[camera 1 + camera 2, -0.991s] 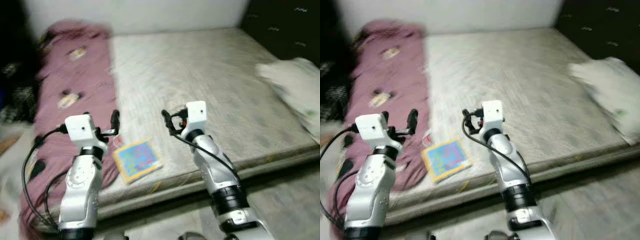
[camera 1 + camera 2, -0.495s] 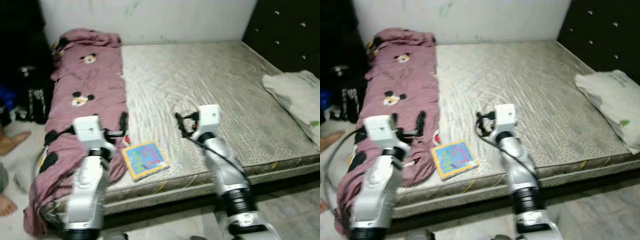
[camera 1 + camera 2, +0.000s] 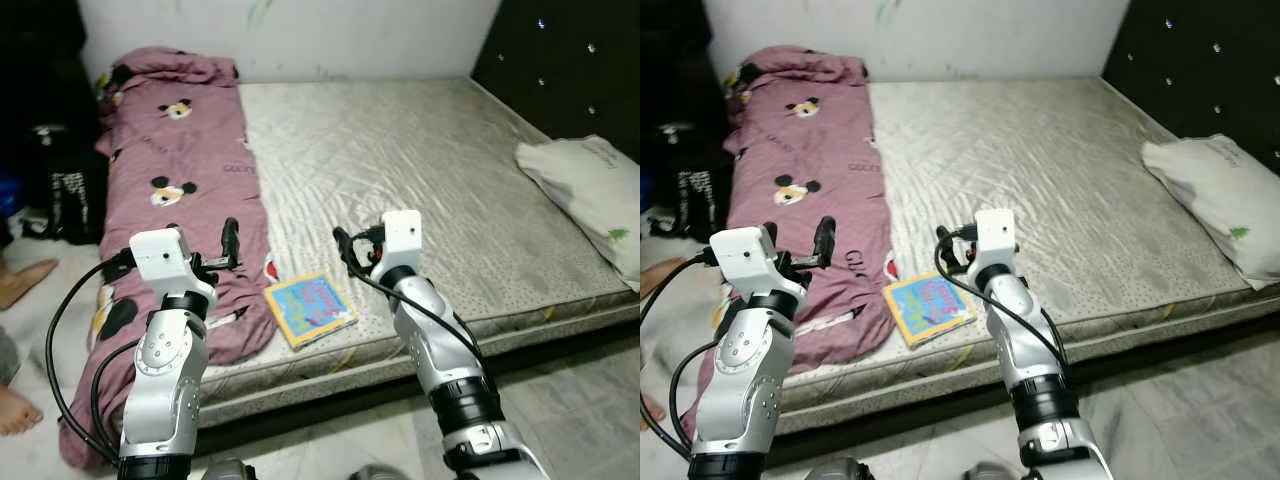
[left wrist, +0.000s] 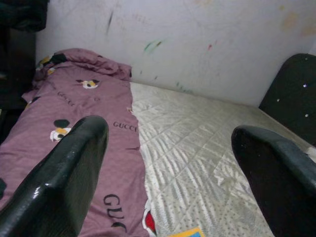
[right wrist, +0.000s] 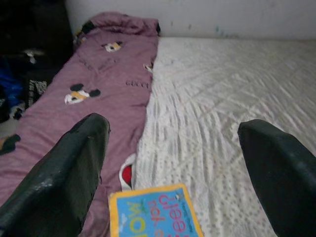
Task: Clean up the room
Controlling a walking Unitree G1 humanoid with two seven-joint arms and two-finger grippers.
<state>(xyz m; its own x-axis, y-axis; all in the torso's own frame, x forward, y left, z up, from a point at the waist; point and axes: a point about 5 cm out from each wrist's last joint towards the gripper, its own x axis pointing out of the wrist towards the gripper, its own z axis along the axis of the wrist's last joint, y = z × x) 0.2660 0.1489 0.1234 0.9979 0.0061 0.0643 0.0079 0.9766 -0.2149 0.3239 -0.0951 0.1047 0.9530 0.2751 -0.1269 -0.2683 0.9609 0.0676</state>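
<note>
Bare mattress (image 3: 420, 160) fills the space in front of me, and by my reckoning the tidying has hardly started. What I take for my first pickup, the colourful book (image 3: 310, 308), lies flat near the mattress's front edge, just beside the purple blanket (image 3: 185, 190) that runs rumpled along the left side and spills over the edge. My right gripper (image 5: 170, 148) hangs above and just behind the book, fingers spread wide and holding nothing; my left gripper (image 4: 168, 163) hovers over the blanket with its fingers wide apart too. Off to the right a white pillow (image 3: 590, 185) rests askew by the dark headboard (image 3: 560, 70). Book, blanket and pillow all look untouched, so everything is left to do.
</note>
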